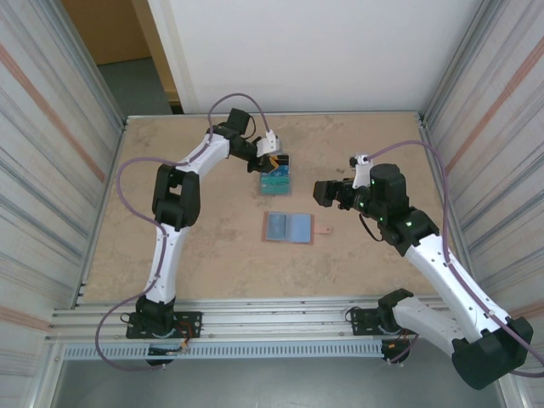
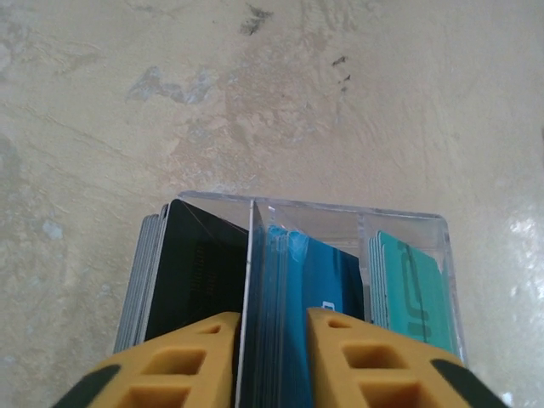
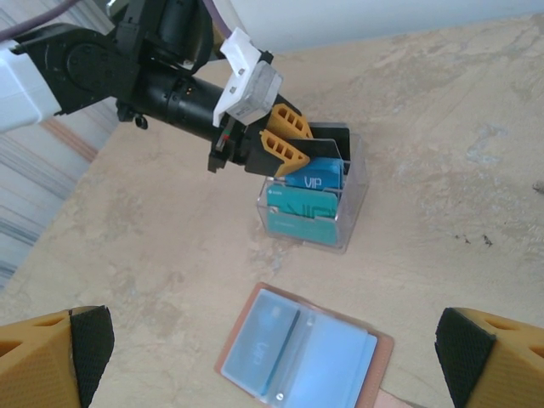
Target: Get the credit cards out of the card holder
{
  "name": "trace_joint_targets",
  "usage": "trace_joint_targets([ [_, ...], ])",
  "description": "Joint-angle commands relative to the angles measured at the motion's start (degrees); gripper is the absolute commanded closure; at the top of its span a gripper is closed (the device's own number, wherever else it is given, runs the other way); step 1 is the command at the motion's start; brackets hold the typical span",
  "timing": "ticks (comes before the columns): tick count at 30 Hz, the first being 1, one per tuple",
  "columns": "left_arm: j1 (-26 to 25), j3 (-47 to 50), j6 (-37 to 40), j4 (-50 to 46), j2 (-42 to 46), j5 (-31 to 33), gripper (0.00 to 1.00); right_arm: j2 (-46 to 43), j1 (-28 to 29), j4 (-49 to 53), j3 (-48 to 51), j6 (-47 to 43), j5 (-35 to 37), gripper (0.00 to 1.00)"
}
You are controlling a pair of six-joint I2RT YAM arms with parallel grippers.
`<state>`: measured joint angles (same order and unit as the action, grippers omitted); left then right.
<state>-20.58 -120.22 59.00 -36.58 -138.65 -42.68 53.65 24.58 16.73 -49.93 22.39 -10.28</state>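
Note:
The card holder [image 1: 288, 228] lies open and flat mid-table, pale blue pockets up, strap tab to its right. A bluish credit card [image 3: 270, 338] shows through its left pocket [image 1: 277, 225]. Further back stands a clear plastic box [image 1: 274, 180] with black [image 2: 200, 272], blue [image 2: 319, 280] and teal [image 2: 412, 289] credit cards upright in three compartments. My left gripper [image 2: 272, 319] is down at the box, its yellow fingers a little apart, straddling a divider and the blue stack. My right gripper [image 1: 325, 192] hovers wide open right of the box, further back than the card holder [image 3: 302, 353], holding nothing.
The left arm [image 3: 127, 72] reaches in from the left over the box [image 3: 314, 204]. Metal-framed walls close the table on both sides. Bare tabletop [image 1: 187, 246] lies around the card holder.

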Motion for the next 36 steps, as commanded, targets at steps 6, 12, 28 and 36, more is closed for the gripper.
trace_joint_targets([
  [6,0.36,3.09,-2.85,4.29,5.87,1.11,0.68,-1.07,0.73,-0.19,0.12,1.18,0.12,0.01],
  [12,-0.14,5.97,-3.43,7.95,8.33,2.85,0.68,-1.35,0.87,-0.65,0.72,1.34,0.00,0.01],
  [28,-1.34,10.97,-9.42,20.29,10.15,12.62,0.67,-1.44,1.00,-0.44,0.98,1.18,0.09,0.01],
  [36,-1.43,23.14,-23.27,30.99,23.40,19.90,0.54,-0.36,1.97,1.39,0.80,1.56,1.31,0.02],
])
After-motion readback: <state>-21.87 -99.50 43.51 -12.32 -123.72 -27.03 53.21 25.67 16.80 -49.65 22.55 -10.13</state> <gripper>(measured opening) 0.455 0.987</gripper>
